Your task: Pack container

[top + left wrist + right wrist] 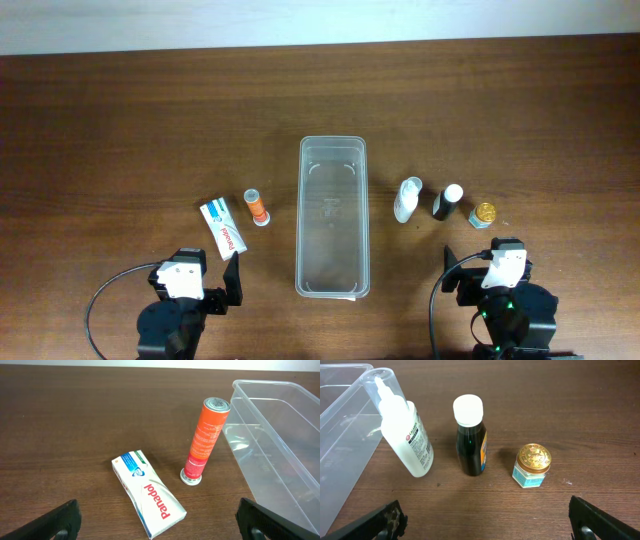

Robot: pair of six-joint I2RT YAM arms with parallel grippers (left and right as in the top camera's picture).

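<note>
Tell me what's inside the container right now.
Nothing: the container is empty, the table showing through its clear floor. The box, tube, white bottle, dark bottle and jar all sit outside it. Nothing covers its inside in the overhead view.

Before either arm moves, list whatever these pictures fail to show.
Container: left wrist view's right edge cuts off its far side; right wrist view shows one corner only.
White bottle label: print too small, every view.
Dark bottle label: mostly turned away.
Left fingers and right fingers, wrist views: bottom edge cuts off all but tips.
</note>
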